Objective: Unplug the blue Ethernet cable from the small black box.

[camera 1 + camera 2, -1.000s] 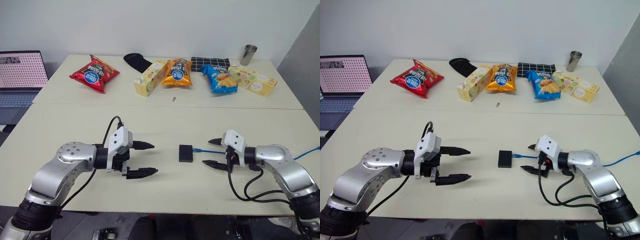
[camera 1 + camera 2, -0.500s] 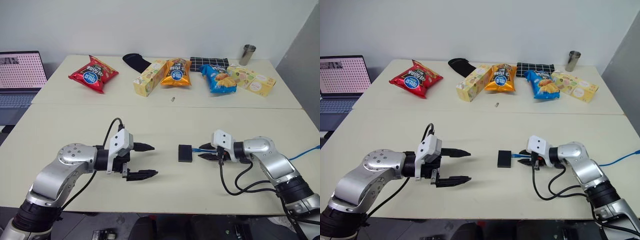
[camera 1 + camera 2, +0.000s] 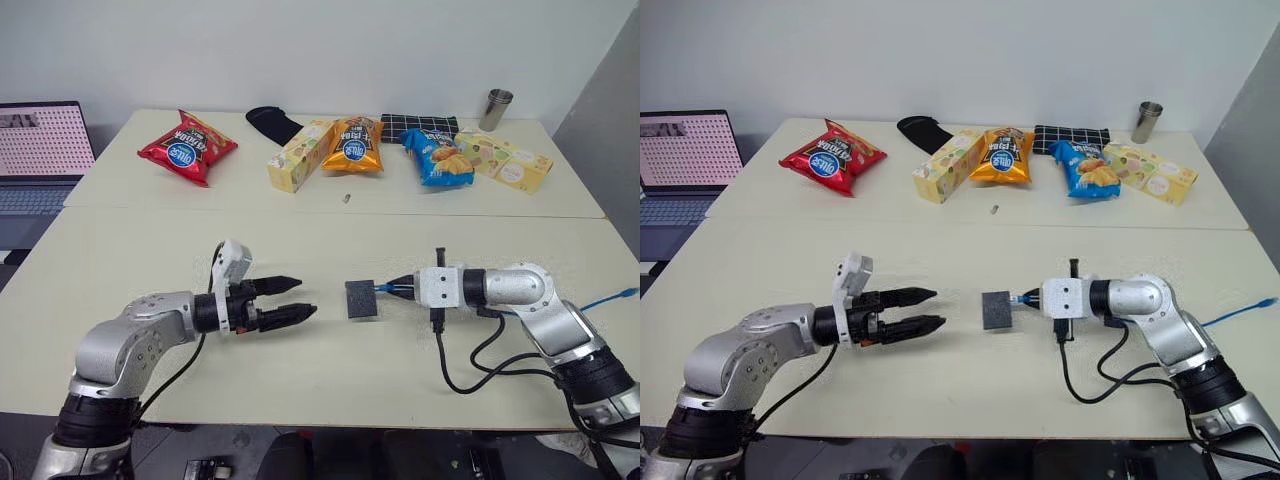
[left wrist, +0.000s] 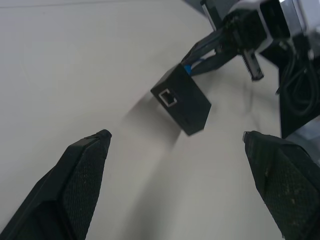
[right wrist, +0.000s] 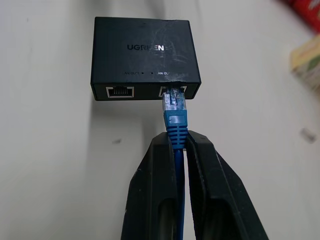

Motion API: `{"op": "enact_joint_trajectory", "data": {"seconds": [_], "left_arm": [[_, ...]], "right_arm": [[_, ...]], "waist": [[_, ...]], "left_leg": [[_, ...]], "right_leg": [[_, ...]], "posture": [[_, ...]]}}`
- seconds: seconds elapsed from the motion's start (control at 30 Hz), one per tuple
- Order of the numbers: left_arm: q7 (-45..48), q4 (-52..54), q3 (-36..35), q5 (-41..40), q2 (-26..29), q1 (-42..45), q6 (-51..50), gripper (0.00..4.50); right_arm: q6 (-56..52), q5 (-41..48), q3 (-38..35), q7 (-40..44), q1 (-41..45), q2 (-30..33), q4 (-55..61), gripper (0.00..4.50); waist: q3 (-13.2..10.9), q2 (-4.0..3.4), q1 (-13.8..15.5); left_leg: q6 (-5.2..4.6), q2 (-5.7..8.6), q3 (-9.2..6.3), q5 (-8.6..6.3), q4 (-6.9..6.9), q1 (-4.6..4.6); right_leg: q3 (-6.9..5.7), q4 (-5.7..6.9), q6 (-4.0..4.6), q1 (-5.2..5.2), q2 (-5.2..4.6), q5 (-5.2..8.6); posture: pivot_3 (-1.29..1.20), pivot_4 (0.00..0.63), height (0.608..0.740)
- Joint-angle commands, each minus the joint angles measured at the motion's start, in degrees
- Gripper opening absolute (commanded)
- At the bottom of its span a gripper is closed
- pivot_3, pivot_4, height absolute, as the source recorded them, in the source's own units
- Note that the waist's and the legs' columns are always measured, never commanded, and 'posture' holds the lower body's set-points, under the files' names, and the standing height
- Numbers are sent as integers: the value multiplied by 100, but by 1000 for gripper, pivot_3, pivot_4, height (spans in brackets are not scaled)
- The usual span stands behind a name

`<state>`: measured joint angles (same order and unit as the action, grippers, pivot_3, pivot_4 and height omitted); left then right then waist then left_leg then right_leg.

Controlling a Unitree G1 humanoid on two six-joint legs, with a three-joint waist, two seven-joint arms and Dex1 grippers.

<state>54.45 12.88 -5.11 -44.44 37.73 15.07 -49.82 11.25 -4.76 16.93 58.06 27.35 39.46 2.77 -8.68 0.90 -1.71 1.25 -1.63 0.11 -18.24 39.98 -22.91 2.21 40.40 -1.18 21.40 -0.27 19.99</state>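
1. While your right gripper (image 5: 176, 150) pinches the blue cable (image 5: 175, 131) just behind its plug, the clear plug sits in a port of the black box (image 5: 145, 57) straight beyond the fingertips.
2. Your left gripper (image 3: 290, 299) is spread wide, with the box lifted off the table (image 3: 300, 390) ahead of its fingertips, apart from them.

The laptop (image 3: 40, 160) at the left edge is cut off by the frame. The blue cable (image 3: 608, 297) ends just inside the right edge. Small print on the black box (image 5: 145, 57) is partly unreadable. A tiny object (image 3: 346, 198) mid-table is too small to identify.
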Motion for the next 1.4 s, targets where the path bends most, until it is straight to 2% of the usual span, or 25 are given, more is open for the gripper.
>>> {"op": "enact_joint_trajectory", "data": {"seconds": [0.03,0.4,0.6,0.97,1.03,1.17,1.2,1.33,1.4], "left_arm": [[-297,135,-197,-566,-281,131,-474,4500],[-628,127,-144,-907,-730,332,-733,4500],[-595,32,-116,-919,-825,373,-709,3445],[-602,-142,-67,-773,-891,409,-547,961],[-562,-174,-67,-743,-849,403,-520,779],[-504,-211,-74,-723,-792,396,-489,779],[-476,-226,-79,-711,-772,402,-481,779],[-279,-291,-19,-582,-633,453,-371,779],[-34,-326,147,-320,-499,496,-88,779]], "right_arm": [[590,-230,-35,-276,161,-96,382,38],[776,-334,-68,-461,310,-294,486,37],[796,-332,-74,-508,346,-314,475,37],[830,-435,-15,-621,419,-432,494,37],[884,-499,10,-668,400,-468,505,37],[1117,-611,34,-724,372,-472,489,37],[1167,-582,44,-674,351,-440,508,743],[922,-220,-24,-309,203,-222,799,1597],[165,435,-185,-44,25,-110,1235,1900]], "waist": [[0,1,2],[1,1,-2],[1,1,1],[1,1,1],[1,1,1],[1,1,0],[1,1,0],[0,1,3],[0,1,7]], "left_leg": [[0,0,-1,0,0,0],[2,0,-2,1,2,2],[2,0,-1,1,2,2],[2,0,-1,1,2,2],[2,0,-1,1,2,2],[2,0,-1,1,2,2],[2,0,-1,1,2,2],[2,0,-2,1,2,2],[2,0,-1,1,2,1]], "right_leg": [[-1,2,0,0,0,0],[-3,3,0,-1,-1,0],[-2,2,0,-1,-1,0],[-2,2,0,0,-2,0],[-2,1,0,-1,-1,0],[-2,2,0,0,-2,0],[-2,2,0,0,-2,0],[-3,2,0,0,-1,0],[-2,0,0,-1,-2,0]], "posture": [[0,150,740],[0,150,740],[0,150,740],[0,150,740],[0,150,740],[0,150,740],[0,150,740],[0,150,740],[0,150,740]]}}
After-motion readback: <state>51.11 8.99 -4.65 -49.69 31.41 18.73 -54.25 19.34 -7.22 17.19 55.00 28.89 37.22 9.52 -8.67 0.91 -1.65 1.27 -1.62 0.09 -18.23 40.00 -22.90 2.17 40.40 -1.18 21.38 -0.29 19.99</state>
